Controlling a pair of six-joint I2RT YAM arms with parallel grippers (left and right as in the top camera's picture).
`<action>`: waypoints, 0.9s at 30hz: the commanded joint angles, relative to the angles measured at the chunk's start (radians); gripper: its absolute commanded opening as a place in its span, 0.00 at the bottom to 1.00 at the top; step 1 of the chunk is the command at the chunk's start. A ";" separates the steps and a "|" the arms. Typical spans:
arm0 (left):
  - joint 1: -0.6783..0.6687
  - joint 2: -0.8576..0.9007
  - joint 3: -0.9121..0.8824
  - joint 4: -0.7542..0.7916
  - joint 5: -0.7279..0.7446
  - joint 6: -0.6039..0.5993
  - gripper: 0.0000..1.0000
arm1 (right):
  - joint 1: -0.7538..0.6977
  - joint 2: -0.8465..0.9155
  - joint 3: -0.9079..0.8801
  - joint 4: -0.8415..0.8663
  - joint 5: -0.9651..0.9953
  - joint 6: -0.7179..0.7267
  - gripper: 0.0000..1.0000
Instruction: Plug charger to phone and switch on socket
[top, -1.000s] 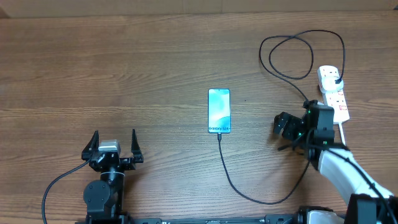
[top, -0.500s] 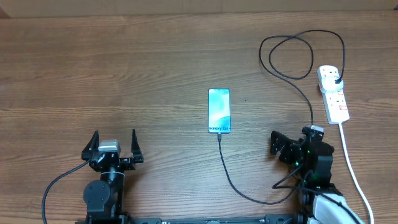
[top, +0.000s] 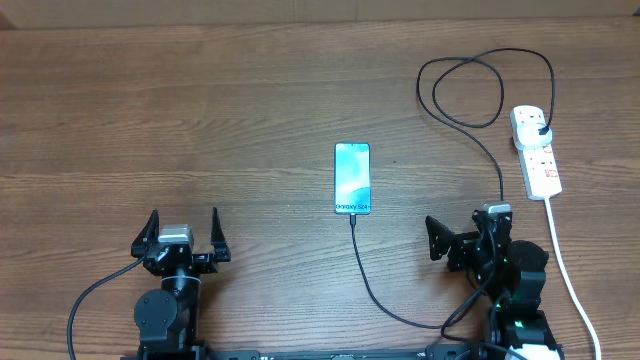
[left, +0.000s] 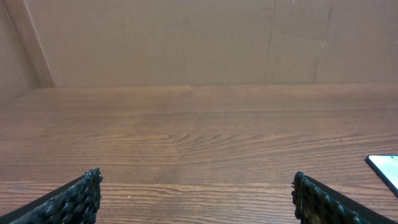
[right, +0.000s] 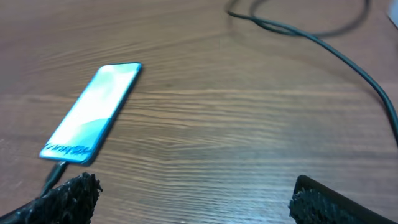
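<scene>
Entries run left to right in the overhead view, with 12 o'clock toward the far edge of the surface (top: 200, 100).

1. Left pincer (top: 183, 224). We found it at the near left, fingers spread wide, nothing between them, pointing toward 12 o'clock. It stood well apart from every item below.

2. Phone (top: 352, 178). It lay flat at mid-surface, screen lit, long axis running 12 to 6, lettered end at 6 o'clock.

3. Charger (top: 362, 265). We noted its small tip meeting the phone's 6 o'clock edge, seemingly seated. The cable ran toward 5 o'clock, passed by the right arm, looped at the far right and ended in a white plug sitting in the socket's far end.

4. Right pincer (top: 460, 238). It hovered at the near right, jaws wide and empty. In its wrist view the phone sat toward 10 o'clock.

5. Socket (top: 538, 155). This white strip lay at the far right, long axis close to 12 to 6, its white cord trailing toward 6 o'clock. From the right pincer it lay at about 1 o'clock, near but not touching. We could not tell whether its red-marked switches were on.

We judged any press on the switch to belong to the right arm, which was by far the nearer.
</scene>
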 joint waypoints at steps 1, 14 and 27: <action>0.006 -0.011 -0.004 0.002 -0.006 0.019 0.99 | 0.001 -0.114 -0.011 -0.055 -0.087 -0.130 1.00; 0.006 -0.011 -0.004 0.002 -0.006 0.019 1.00 | 0.039 -0.585 -0.011 -0.142 -0.103 -0.141 1.00; 0.006 -0.011 -0.004 0.002 -0.006 0.019 0.99 | 0.126 -0.632 -0.010 -0.152 0.179 -0.142 1.00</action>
